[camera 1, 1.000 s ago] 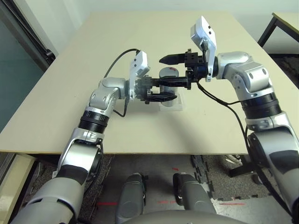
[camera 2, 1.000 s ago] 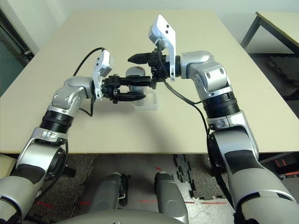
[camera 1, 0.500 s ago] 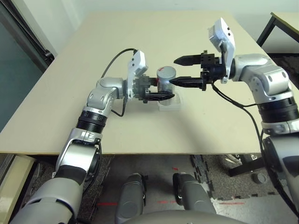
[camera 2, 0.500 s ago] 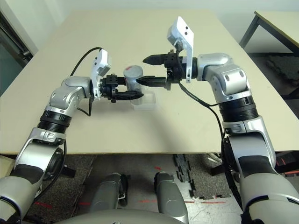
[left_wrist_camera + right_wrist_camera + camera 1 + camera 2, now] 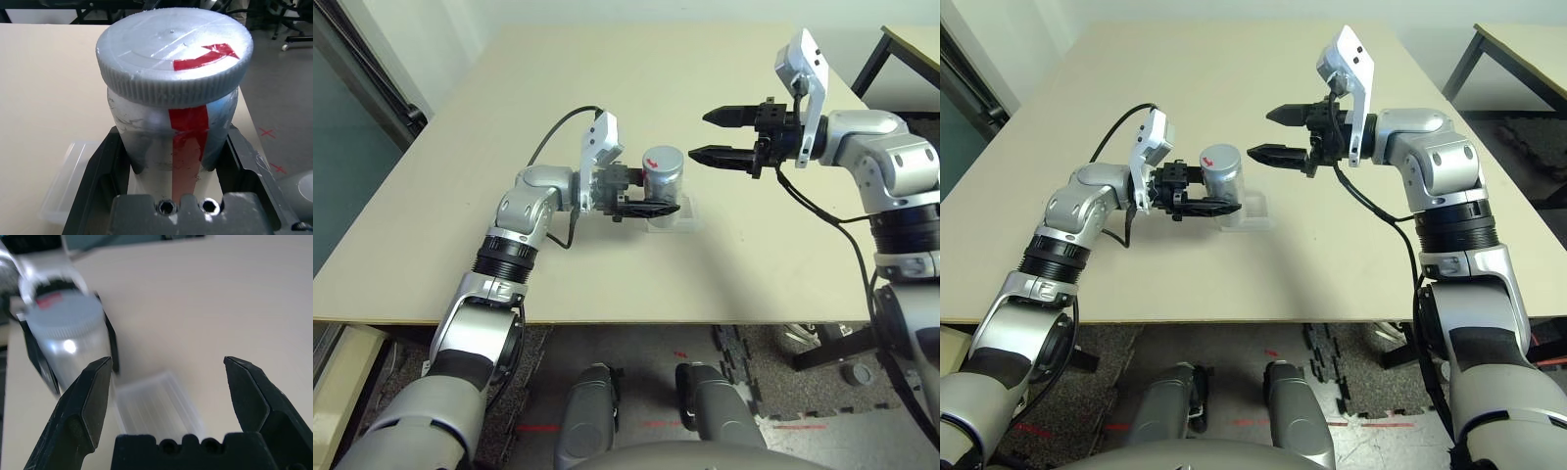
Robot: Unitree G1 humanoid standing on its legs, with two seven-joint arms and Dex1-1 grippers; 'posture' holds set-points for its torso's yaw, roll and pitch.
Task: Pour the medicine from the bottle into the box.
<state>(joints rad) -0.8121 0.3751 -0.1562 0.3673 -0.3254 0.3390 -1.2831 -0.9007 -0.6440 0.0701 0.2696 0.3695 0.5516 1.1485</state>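
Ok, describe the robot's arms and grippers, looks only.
Both arms are silver, jointed shells with black ribbed rings at the joints. Each wrist carries a white, slab-shaped camera housing fed by a loose black cable. The left gripper and right gripper are black, with tapered, pointed jaws on a blocky black base.

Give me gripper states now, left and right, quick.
Left gripper: closed on the capped bottle.
Right gripper: open, empty, apart from the bottle.
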